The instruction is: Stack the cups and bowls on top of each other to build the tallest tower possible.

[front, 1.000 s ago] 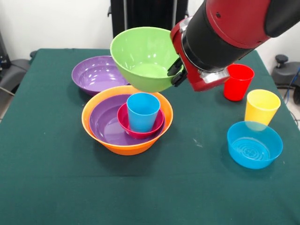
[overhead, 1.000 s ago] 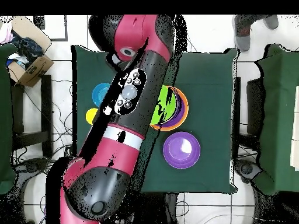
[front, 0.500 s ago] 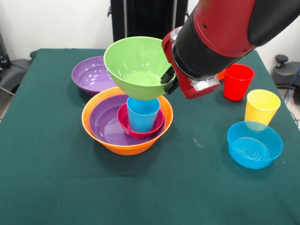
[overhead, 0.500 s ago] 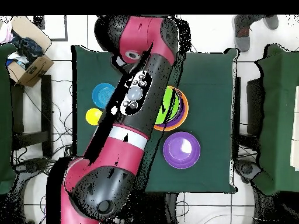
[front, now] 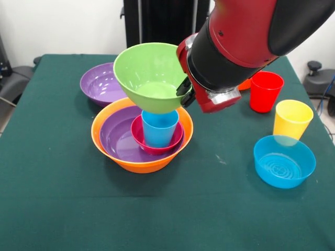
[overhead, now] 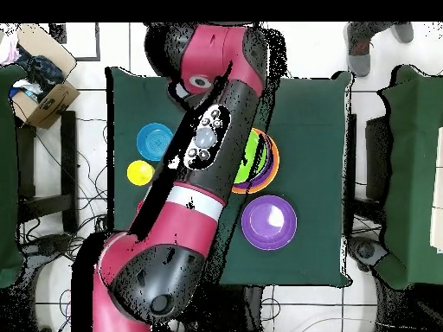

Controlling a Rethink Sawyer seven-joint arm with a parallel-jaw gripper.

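We see the gripper (front: 187, 90) clamped on the rim of the green bowl (front: 149, 73), which hangs tilted to one side of it, its base at the blue cup (front: 158, 127) below. Released off-centre, it could slide off.

lime green bowl (front: 151, 73), blue cup (front: 159, 129) (in pink-red bowl (front: 141, 137)), dark green table (front: 63, 198)

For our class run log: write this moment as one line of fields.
gripper: shut on green bowl rim | green bowl: tilted, base at blue cup mouth | tower: orange, purple, pink-red bowls, blue cup | step: placing
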